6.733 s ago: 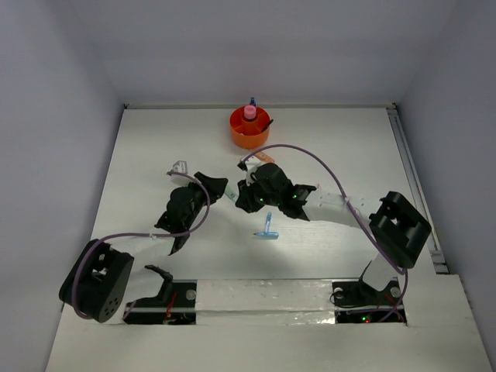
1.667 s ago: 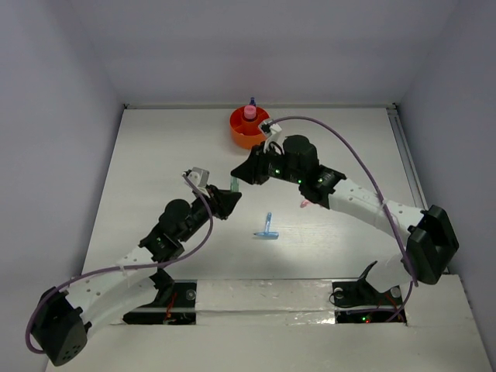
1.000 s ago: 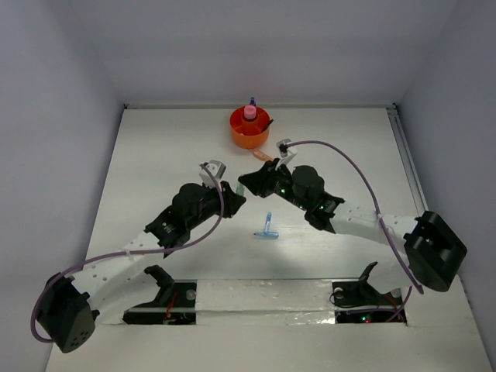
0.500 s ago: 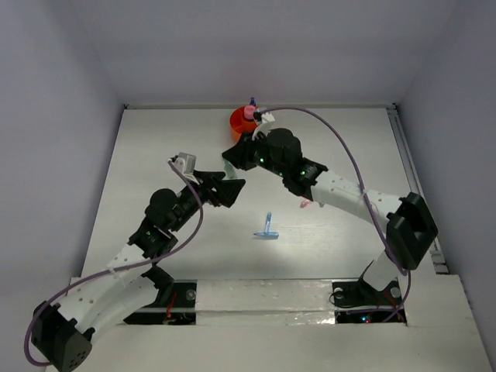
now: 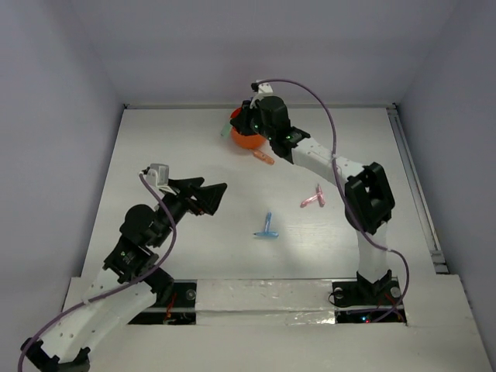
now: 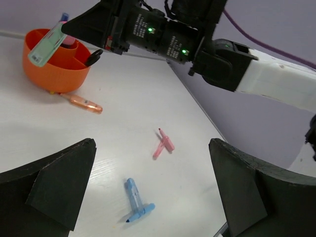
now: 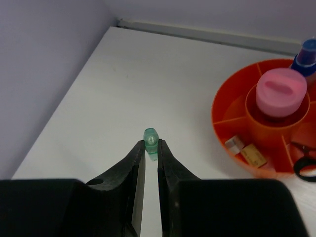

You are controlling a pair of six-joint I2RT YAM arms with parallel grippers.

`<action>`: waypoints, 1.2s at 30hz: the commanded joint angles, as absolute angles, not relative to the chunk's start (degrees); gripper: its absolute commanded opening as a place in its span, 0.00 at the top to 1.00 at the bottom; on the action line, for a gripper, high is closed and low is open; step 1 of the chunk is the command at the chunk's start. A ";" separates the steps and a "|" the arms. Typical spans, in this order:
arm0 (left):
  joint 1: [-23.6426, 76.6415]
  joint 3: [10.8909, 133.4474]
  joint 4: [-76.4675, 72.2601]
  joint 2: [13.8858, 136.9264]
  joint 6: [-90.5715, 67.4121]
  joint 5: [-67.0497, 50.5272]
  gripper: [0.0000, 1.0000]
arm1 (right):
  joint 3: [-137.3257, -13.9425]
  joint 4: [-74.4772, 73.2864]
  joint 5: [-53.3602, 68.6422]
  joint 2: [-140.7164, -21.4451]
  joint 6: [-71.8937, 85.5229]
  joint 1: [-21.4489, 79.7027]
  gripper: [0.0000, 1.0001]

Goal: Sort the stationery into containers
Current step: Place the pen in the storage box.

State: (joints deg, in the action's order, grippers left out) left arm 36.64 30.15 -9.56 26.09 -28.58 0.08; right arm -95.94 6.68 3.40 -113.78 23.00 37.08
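My right gripper is shut on the green piece, which hangs above the table just left of the orange container. In the top view this gripper covers most of the container. The tub holds a pink-capped glue bottle, a blue pen, a tan eraser cube and black scissors handles. My left gripper stands wide open and empty over mid-table. Below it lie a light-blue T-shaped piece and a pink piece.
An orange marker lies on the table just in front of the tub, also visible in the top view. The right arm stretches across the far right toward the tub. Grey walls enclose the table on three sides.
The left gripper let go of the green piece, opened wide and rose. The right gripper carried the green piece away to the tub's left side.
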 commanded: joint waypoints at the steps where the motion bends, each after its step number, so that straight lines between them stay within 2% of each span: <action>1: 36.83 38.12 -3.97 24.70 -26.99 1.59 0.01 | -105.01 5.46 0.98 -118.55 16.98 36.30 1.00; 6: 36.83 44.29 4.03 25.14 -20.40 5.69 0.01 | -118.01 0.18 -4.83 -125.94 9.32 36.30 1.00; 9: 36.83 43.95 4.48 24.61 -17.93 9.56 0.01 | -120.31 -1.66 -7.03 -128.14 6.77 36.30 1.00; 20: 36.83 42.01 4.13 25.14 -17.05 8.53 0.01 | -134.55 -6.68 -14.94 -137.72 -2.54 36.30 1.00; 29: 35.07 41.75 3.87 24.79 -17.05 7.65 0.01 | -132.72 -6.59 -12.40 -141.15 -1.94 36.30 1.00; 36: 32.79 41.31 3.16 25.40 -17.40 4.57 0.01 | -124.46 -3.25 -11.69 -137.11 -0.09 36.30 1.00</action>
State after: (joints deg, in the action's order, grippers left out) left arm 33.87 41.85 5.82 24.93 -17.87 6.76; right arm -126.41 -6.00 -12.16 -141.05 -0.49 36.45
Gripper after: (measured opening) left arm 0.992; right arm 0.175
